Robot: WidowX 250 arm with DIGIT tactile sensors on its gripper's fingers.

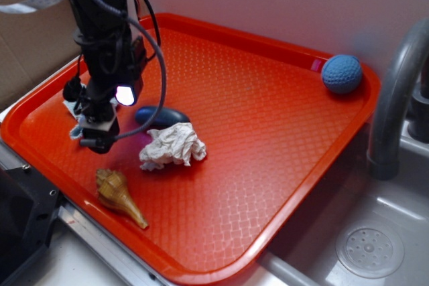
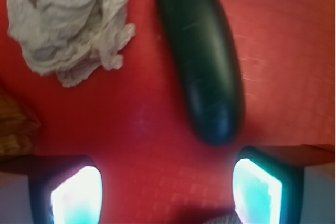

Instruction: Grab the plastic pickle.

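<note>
Beyond parted fingers [image 2: 76,195]: plastic pickle [image 2: 202,56]

Red textured tray [image 1: 281,165] lies beside a grey sink [image 1: 375,232] with a curved grey faucet pipe [image 1: 392,98]. On the tray: a crumpled pale cloth [image 1: 172,147] near centre-left, a tan seashell [image 1: 119,195] close to the front rim, and a blue knitted ball [image 1: 341,74] in the far corner, well apart from both.

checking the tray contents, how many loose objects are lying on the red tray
5: dark glossy oblong plastic pickle beside the open gripper, crumpled pale cloth just in front of it, tan spiral seashell near the front edge, blue knitted ball in the far corner, light blue cloth partly hidden under the gripper.
</note>
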